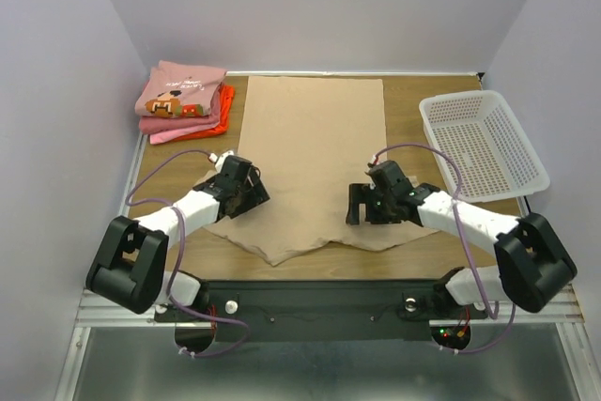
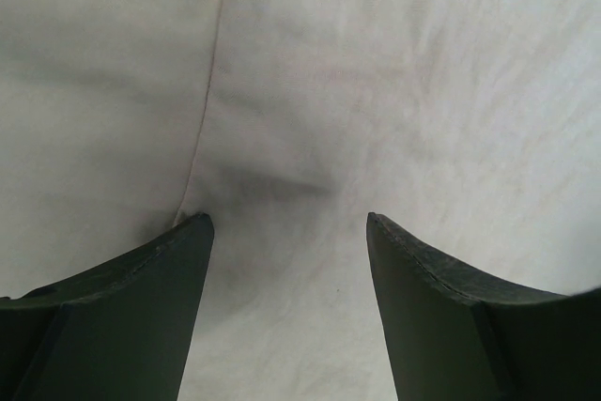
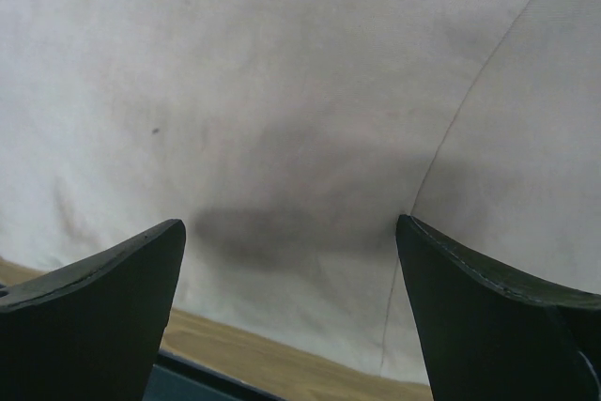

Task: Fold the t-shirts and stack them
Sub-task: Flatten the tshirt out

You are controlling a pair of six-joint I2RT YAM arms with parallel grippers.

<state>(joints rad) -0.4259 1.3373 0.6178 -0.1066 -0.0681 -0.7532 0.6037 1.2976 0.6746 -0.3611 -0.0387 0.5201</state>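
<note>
A plain tan t-shirt (image 1: 315,152) lies spread flat on the table, its near end toward the arms. My left gripper (image 1: 252,196) is open just above the shirt's near left part; its wrist view shows tan cloth (image 2: 376,91) with a seam between the dark fingers (image 2: 150,307). My right gripper (image 1: 357,204) is open just above the shirt's near right part; its wrist view shows cloth (image 3: 282,91) and the shirt's edge over wood. Folded shirts are stacked at the far left: dusty pink with a graphic (image 1: 178,91) on top, lighter pink (image 1: 174,127) and orange-red (image 1: 221,110) under it.
A white plastic mesh basket (image 1: 484,143) stands at the far right of the wooden table (image 1: 404,100). Walls enclose the back and both sides. A dark rail (image 1: 310,293) runs along the near edge between the arm bases.
</note>
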